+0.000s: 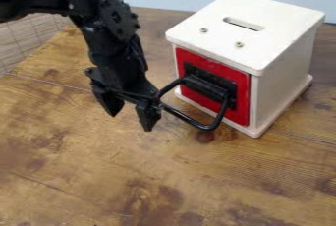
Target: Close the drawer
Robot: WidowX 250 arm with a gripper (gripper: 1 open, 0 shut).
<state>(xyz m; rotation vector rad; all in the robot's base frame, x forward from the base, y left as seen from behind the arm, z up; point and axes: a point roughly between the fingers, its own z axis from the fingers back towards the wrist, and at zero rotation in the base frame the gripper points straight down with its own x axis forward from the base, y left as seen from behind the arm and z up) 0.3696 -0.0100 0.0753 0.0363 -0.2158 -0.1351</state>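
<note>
The red drawer (197, 66) sits in the front of a cream-white wooden box (262, 35) with a slotted top. Its red front plate (207, 84) stands out only slightly from the box face. The large black wire loop handle (194, 112) juts forward above the table. My black gripper (129, 107) points down just left of the loop, fingers slightly apart and empty. The right fingertip (148, 118) is close to the loop's left end; I cannot tell if it touches.
The wooden table (157, 181) spreads in front and to the left. A wire mesh object (24, 35) lies at the far left edge. The arm (94, 14) reaches in from the upper left.
</note>
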